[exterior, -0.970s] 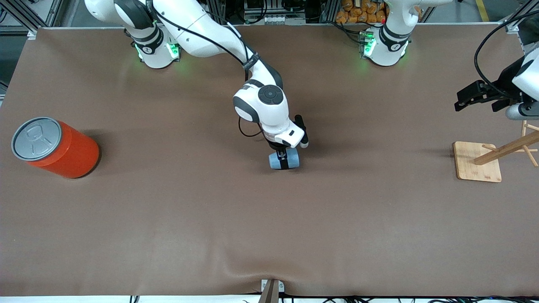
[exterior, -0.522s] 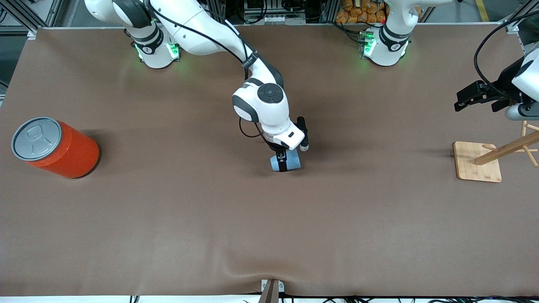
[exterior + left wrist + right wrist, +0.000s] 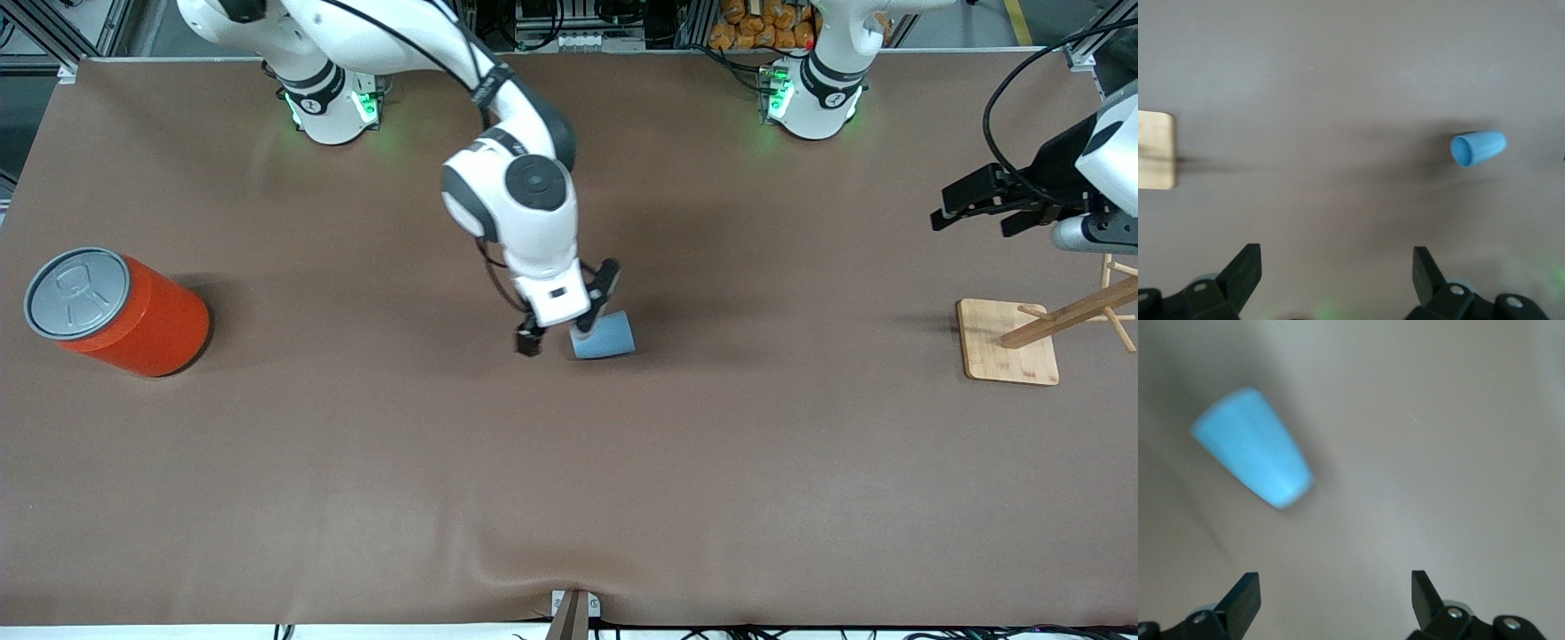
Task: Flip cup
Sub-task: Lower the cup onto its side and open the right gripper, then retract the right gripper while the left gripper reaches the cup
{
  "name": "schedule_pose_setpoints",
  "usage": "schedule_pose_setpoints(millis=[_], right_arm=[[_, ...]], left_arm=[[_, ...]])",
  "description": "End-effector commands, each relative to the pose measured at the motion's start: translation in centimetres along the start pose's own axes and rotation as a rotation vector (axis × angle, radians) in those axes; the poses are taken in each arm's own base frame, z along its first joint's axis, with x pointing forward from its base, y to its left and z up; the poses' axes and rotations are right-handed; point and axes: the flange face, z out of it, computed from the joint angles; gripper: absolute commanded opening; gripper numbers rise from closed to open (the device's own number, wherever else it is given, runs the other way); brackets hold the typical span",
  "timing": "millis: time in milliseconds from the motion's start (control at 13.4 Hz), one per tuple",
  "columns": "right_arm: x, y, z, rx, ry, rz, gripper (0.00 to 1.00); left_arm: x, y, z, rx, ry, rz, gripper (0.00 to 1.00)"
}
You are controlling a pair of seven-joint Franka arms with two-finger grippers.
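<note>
The small light-blue tapered cup point(image 3: 603, 336) lies on its side near the centre of the front view, on the brown surface point(image 3: 569, 462). In the left wrist view you see its darker open mouth point(image 3: 1463, 151) facing sideways, so I judge it is not standing yet.

Your right gripper point(image 3: 569, 311) hangs well above the cup, not touching it. Its fingers point(image 3: 608, 275) are spread wide and hold nothing. Your left gripper point(image 3: 978, 200) waits at the right edge of the front view, above the pale wooden stand point(image 3: 1007, 354); its fingers point(image 3: 1248, 265) are also wide apart and empty.

The cup looks light, stiff and smooth, with no handle. I think it can roll easily on its tapered wall and slip under a weak grip. Take it across the middle of the wall, fingers on two opposite sides, and close gently.

The large orange can point(image 3: 120, 311) with the grey lid stands at the left side of the front view, well apart.
</note>
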Motion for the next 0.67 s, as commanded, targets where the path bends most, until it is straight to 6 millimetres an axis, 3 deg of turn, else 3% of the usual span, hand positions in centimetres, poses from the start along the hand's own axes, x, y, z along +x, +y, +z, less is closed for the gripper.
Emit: schedule_pose_setpoints(millis=[0,299,448,597], right_arm=[[-5.7,7.8,-1.3,0.042,-0.057,0.159,1.0],[-16.6,19.9,-4.2,0.052,-0.097,0.39,1.0],[-23.0,24.5,-5.8,0.07,-0.135,0.514,1.0],[-28.3,27.3,-8.2,0.077,-0.152,0.613,1.0]], left_arm=[[0.8,0.1,3.3,-0.137,-0.079,-0.024,1.0],[2.5,-1.2,9.4,-0.398,-0.162,-0.095,1.0],[2.7,-2.0,13.7,-0.476,-0.139,-0.122,1.0],[2.3,-2.3,18.0,-0.617,-0.125,-0.135,1.0]])
